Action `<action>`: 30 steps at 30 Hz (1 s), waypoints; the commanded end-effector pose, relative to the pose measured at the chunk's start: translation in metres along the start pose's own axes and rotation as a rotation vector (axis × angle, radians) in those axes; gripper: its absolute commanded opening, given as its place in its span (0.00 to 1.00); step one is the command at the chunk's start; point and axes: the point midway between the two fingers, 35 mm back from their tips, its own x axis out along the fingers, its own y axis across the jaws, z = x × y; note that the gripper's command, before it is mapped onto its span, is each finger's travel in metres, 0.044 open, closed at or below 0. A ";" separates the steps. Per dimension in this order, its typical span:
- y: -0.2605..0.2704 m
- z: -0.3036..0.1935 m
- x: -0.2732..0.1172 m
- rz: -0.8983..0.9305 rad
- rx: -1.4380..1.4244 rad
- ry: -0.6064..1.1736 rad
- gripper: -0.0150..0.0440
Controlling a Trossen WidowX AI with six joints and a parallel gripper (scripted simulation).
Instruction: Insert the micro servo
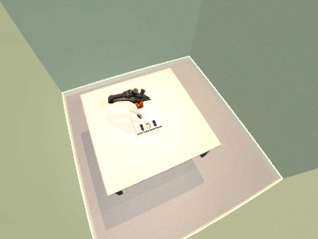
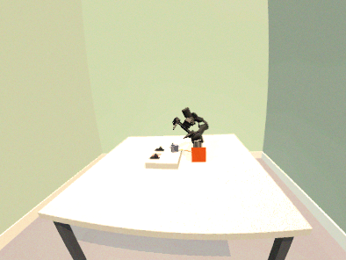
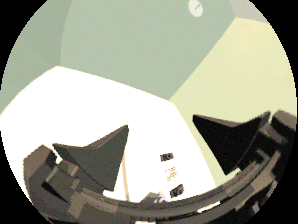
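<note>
- Hovering gripper [image 2: 176,123] wide open, empty, raised above deck [image 2: 163,164].
- Servo [image 2: 175,148] sits below, ahead of it.
- Risk: descent misaligned, fingers nudge servo over.

Flat white rectangular deck plate [image 1: 148,126], below the pincer: red marking, too small to read
Legible text elsewhere: none

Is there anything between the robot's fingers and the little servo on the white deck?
No. In the exterior view the open gripper hangs in the air above the servo on the deck, with only air between. It holds nothing.
</note>
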 end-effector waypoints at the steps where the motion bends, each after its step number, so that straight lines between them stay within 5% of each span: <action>1: -0.004 -0.011 0.000 0.029 0.102 0.078 1.00; 30: -0.002 -0.100 -0.022 0.153 0.813 0.759 1.00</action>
